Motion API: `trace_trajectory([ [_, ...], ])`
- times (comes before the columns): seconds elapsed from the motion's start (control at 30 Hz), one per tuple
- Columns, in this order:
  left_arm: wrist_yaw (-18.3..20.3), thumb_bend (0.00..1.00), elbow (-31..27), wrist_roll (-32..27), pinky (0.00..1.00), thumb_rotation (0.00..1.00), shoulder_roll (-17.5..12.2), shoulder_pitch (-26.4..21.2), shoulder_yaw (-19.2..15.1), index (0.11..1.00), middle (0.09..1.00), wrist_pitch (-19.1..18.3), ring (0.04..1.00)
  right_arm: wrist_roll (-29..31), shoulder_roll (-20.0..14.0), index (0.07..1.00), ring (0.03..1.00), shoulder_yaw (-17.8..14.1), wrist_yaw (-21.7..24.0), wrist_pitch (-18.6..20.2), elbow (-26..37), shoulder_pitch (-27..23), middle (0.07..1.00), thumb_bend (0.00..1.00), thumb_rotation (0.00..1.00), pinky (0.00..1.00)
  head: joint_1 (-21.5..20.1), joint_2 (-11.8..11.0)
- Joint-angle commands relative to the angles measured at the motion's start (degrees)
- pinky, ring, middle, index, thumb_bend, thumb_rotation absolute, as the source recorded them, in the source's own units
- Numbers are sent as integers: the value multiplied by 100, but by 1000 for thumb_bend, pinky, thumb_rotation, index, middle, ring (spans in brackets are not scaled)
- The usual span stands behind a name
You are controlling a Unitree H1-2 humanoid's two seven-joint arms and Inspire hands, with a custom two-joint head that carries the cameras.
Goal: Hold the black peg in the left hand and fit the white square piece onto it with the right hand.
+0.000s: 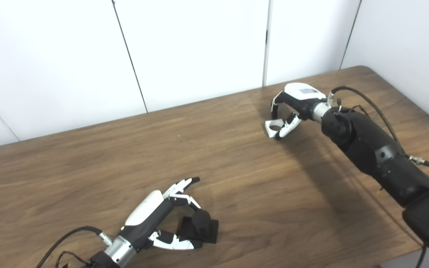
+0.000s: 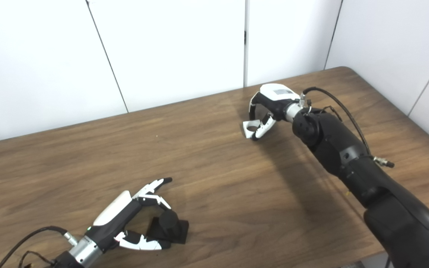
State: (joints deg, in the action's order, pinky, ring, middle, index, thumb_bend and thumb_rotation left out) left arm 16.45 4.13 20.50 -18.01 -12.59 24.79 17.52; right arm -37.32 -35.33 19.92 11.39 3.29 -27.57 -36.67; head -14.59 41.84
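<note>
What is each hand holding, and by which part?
Right hand pinches the white piece by its edges. Left hand is around the peg; a closed grip cannot be told.

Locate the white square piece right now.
The white square piece is at the far right of the table, between the fingers of the right hand, far from the black peg.

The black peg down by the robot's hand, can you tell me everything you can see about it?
The black peg is a short, round, matte black post standing upright on a flat, square black base. It looks like plastic. It sits on the brown wooden table near the front edge. The left hand is wrapped loosely around it, fingers above and thumb below, but I cannot tell if they actually touch it. Nothing is fitted onto it yet.
</note>
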Motion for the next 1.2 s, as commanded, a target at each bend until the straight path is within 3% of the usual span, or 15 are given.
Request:
trace_trajectory([
  [0.0,178,521,50,255,1000,74,-164,53,66,490,989,20,1000,-92,-57,485,858,25,36,-3,51,26,797,515,139,807,1,0],
  [0.77,171,521,163,336,1000,76,-84,-36,120,491,997,-96,1000,48,-308,486,835,-274,544,-396,1508,43,794,516,141,794,363,48],
  [0.87,191,521,155,335,1000,76,-56,-46,136,491,997,-171,1000,88,-326,485,836,-305,644,-473,1721,78,797,515,141,791,602,75],
  [1.17,46,520,423,548,1000,78,166,-160,237,491,1000,-148,1000,282,-418,485,815,-422,729,-950,1960,139,788,516,137,710,1932,173],
])
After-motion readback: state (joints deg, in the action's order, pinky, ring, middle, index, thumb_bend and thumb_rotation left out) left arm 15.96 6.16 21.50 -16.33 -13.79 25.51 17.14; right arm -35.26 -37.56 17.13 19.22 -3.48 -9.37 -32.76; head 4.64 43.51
